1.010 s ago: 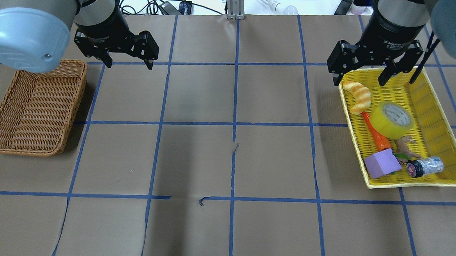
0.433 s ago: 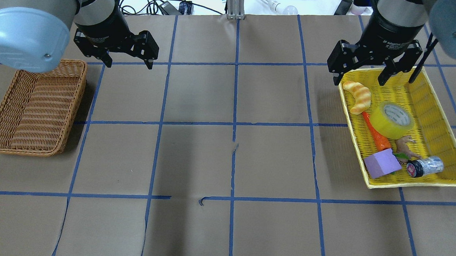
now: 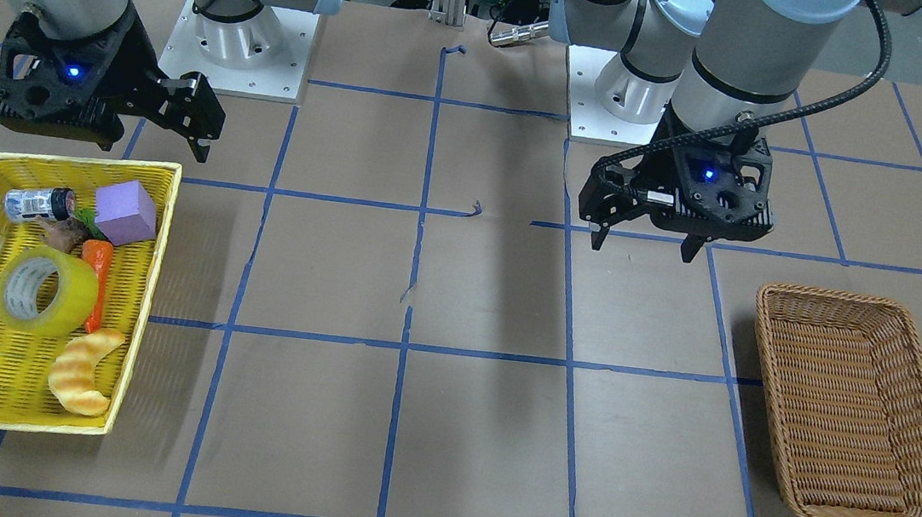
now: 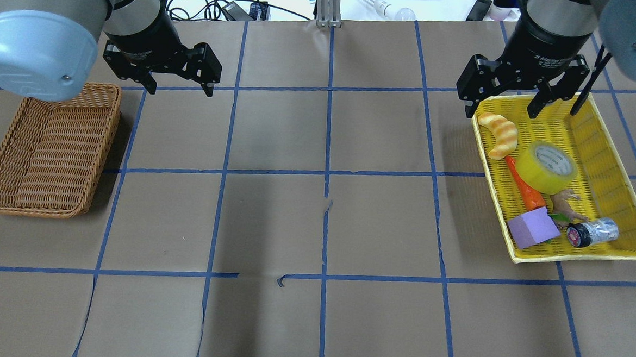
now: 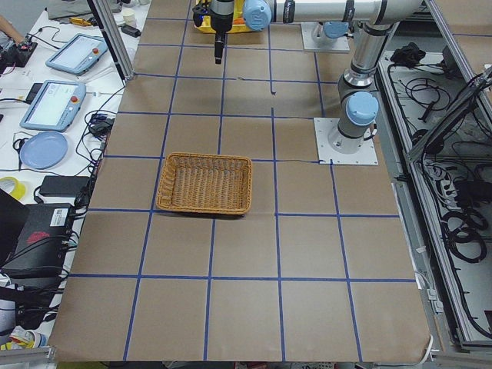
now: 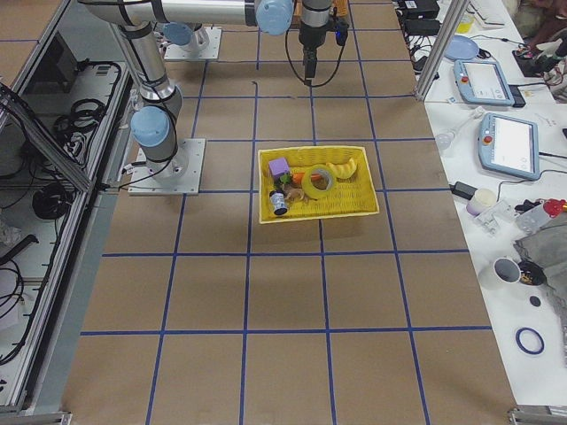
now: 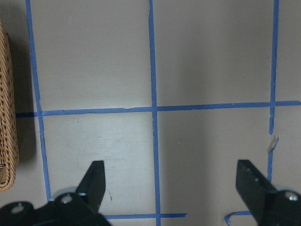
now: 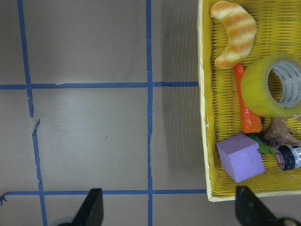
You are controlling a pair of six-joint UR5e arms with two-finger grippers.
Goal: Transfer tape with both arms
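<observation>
At the right of the overhead frame, the tape (image 4: 547, 166) lies in the yellow tray (image 4: 617, 178), against the carrot (image 4: 525, 185), with the croissant (image 4: 499, 134) just above it. My right fingers (image 4: 538, 104) hang spread over the tray's upper-left corner. My left fingers (image 4: 208, 75), also spread, hover above the worktop (image 4: 272, 219) beside the basket (image 4: 47, 148).

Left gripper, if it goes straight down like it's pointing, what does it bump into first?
Probably just the bare table; the left gripper points down beside the wicker basket, not over it.
</observation>
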